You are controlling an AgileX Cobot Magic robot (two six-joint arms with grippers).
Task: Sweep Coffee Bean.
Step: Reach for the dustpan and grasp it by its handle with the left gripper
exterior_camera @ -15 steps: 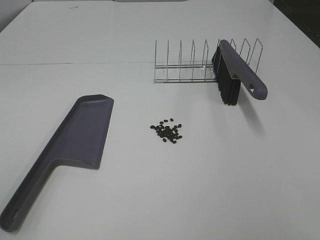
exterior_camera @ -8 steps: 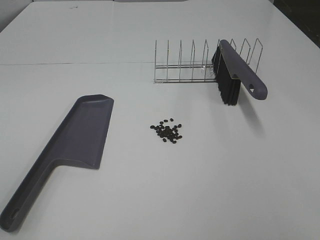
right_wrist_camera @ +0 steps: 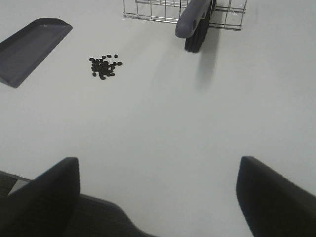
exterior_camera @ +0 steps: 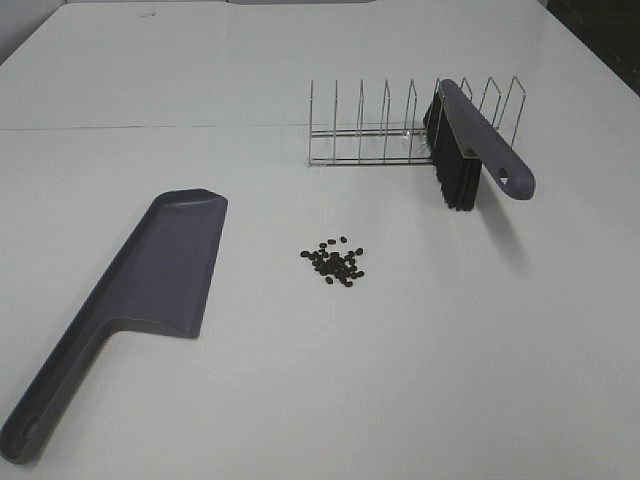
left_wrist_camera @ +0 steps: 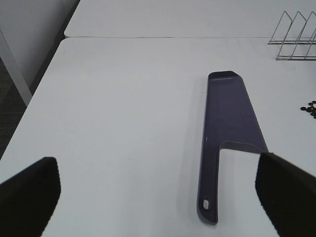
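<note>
A small heap of dark coffee beans [exterior_camera: 335, 263] lies mid-table; it also shows in the right wrist view [right_wrist_camera: 103, 66] and at the edge of the left wrist view [left_wrist_camera: 310, 107]. The grey-purple dustpan [exterior_camera: 150, 280] lies flat left of the beans, handle toward the front; it also shows in the left wrist view [left_wrist_camera: 229, 113]. The brush [exterior_camera: 470, 145] leans in the wire rack [exterior_camera: 380, 130], bristles down. My left gripper [left_wrist_camera: 158, 195] is open, well short of the dustpan handle. My right gripper [right_wrist_camera: 158, 195] is open over the table's front edge. Neither arm shows in the exterior view.
The white table [exterior_camera: 300, 400] has a seam across the back. The table's front edge [right_wrist_camera: 108, 205] shows in the right wrist view and its left edge [left_wrist_camera: 34, 94] in the left wrist view, with floor beyond.
</note>
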